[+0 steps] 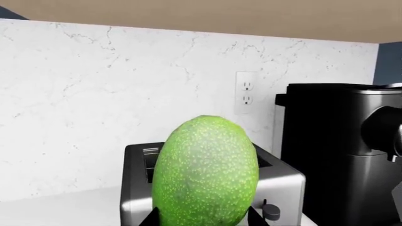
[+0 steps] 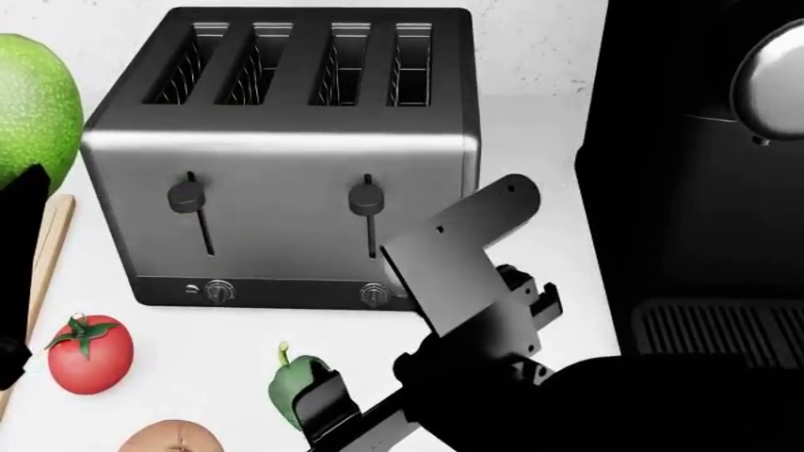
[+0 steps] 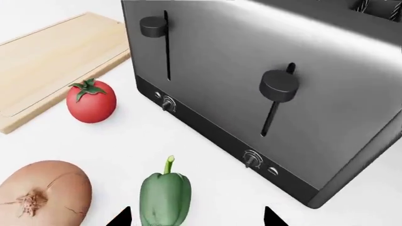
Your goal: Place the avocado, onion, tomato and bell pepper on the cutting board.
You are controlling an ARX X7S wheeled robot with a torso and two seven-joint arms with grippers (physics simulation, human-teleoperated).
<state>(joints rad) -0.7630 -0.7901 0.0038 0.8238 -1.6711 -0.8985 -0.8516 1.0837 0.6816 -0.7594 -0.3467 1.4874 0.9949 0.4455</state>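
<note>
Head view shows the left tool (image 1: 204, 219) gripping the avocado (image 1: 205, 172) aloft, near the cutting board (image 3: 53, 56); a weak grip on such a big, rounded fruit could let it slip out. The right tool (image 3: 196, 217) is spread open short of the bell pepper (image 3: 165, 198) on the worktop (image 3: 125, 136); closing off-centre could send it rolling toward the onion (image 3: 43, 195) or tomato (image 3: 92, 101).
</note>
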